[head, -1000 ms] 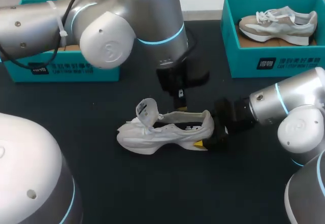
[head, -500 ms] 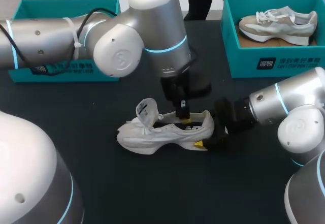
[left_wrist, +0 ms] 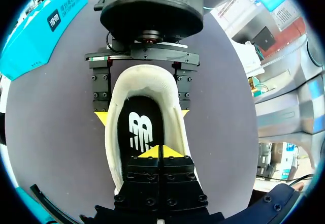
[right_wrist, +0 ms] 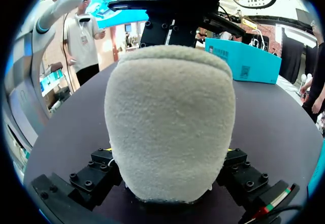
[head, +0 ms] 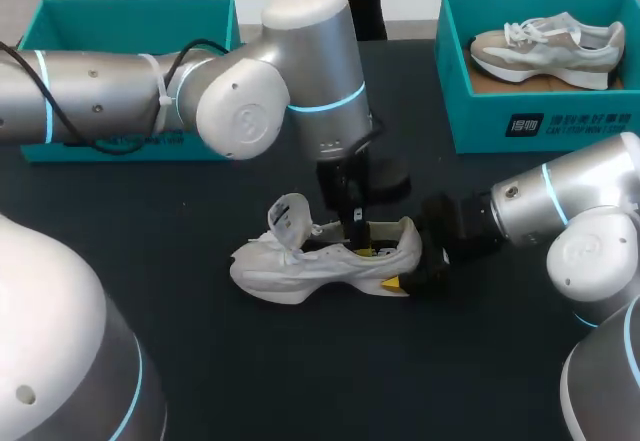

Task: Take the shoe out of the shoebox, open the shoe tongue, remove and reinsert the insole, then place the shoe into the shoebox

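A white shoe (head: 310, 261) stands on its sole on the black table, toe toward my left, its tongue (head: 288, 216) folded up. My right gripper (head: 405, 263) holds the heel (right_wrist: 170, 117), one finger (left_wrist: 101, 94) on each side. My left gripper (head: 356, 243) comes down from above. Its yellow tips are shut together inside the shoe's opening. In the left wrist view this gripper (left_wrist: 160, 152) is over the black insole (left_wrist: 136, 127), on the toe side of the logo. Whether the tips pinch the insole is hidden.
A teal shoebox (head: 130, 11) stands at the back left, partly behind my left arm. A second teal shoebox (head: 540, 126) at the back right holds another pale shoe (head: 545, 46). Bare table lies in front of the shoe.
My left arm has swung right and lowered, bringing its shut gripper from just behind the shoe down into its opening. The right arm and the shoe have stayed put.
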Robot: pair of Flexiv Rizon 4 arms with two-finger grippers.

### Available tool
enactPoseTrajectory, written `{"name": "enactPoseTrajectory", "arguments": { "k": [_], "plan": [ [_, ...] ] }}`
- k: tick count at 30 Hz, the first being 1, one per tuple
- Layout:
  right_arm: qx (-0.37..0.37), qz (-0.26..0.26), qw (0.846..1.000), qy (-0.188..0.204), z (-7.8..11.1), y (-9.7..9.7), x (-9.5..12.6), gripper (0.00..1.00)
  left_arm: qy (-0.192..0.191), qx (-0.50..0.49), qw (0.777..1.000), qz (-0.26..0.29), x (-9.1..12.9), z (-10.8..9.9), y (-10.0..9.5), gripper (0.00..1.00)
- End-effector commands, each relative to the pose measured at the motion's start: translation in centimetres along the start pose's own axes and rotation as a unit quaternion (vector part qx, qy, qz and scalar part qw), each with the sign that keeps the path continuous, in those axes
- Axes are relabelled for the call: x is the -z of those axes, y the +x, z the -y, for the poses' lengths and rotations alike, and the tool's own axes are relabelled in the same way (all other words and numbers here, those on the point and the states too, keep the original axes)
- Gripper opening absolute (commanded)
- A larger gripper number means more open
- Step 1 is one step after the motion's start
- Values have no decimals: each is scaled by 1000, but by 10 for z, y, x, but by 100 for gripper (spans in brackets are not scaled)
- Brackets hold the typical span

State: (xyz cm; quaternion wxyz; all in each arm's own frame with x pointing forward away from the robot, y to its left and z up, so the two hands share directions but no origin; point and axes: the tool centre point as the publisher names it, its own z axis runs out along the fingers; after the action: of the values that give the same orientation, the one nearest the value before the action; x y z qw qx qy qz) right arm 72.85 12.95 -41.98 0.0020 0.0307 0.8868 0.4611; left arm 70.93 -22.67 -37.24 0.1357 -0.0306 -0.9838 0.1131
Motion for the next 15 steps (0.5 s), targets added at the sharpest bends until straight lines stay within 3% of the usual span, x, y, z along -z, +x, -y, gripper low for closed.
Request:
{"name": "enactPoseTrajectory", "arguments": {
  "k": [1, 10, 12, 13, 15],
  "plan": [
    [0, 1, 1000, 2, -1, 0, 0, 0, 4, -5, 1000, -7, -13, 2, 0, 0],
    [0, 1, 1000, 2, -1, 0, 0, 0, -15, -6, 1000, -14, -23, 2, 2, 0],
    [0, 1, 1000, 2, -1, 0, 0, 0, -16, -1, 1000, -11, -23, 0, 2, 31],
    [0, 1, 1000, 2, -1, 0, 0, 0, -17, -2, 1000, -8, -22, -1, 2, 38],
    [0, 1, 1000, 2, -1, 0, 0, 0, -19, 0, 1000, -5, -21, -3, 2, 38]
  ]
}}
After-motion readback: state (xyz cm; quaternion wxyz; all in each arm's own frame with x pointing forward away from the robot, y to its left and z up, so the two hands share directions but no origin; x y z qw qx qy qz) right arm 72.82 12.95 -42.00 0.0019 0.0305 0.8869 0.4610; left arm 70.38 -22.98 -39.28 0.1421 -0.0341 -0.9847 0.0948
